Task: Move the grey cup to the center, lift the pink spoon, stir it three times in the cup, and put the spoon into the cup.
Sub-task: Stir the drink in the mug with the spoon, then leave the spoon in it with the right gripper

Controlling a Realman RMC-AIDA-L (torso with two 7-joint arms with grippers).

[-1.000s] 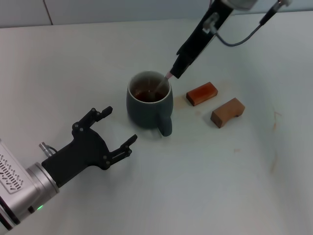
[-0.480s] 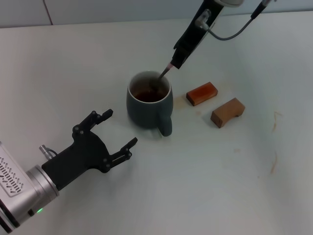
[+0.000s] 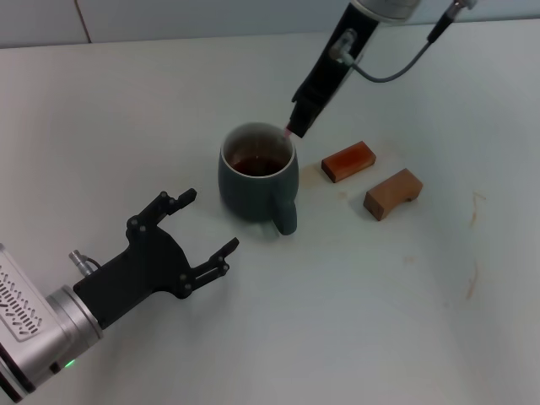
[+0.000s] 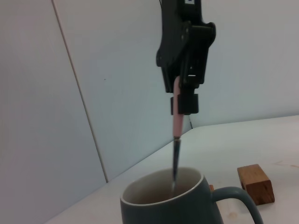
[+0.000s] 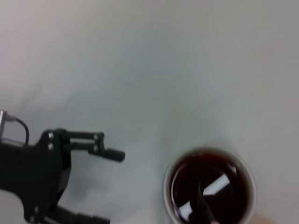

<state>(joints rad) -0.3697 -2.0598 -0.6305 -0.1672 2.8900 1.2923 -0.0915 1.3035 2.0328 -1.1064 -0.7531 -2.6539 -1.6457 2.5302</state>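
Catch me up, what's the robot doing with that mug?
The right gripper holds the pink spoon by its handle, upright, with the metal end reaching down inside the grey cup of dark liquid. The left gripper sits open on the table beside the cup, touching nothing. Two brown blocks lie on the cup's other side.

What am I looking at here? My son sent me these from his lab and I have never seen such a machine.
It is a robot with two arms, seen by three cameras: one on its head looking down, and one on each wrist. On a pale table stands the grey cup with dark liquid, and beside it lie two brown blocks. The right gripper hangs above the cup, shut on the pink spoon, whose metal end dips inside the cup's rim. The left gripper rests open near the cup, touching nothing. Its wrist camera looks sideways at the cup; the right one looks straight down into it.
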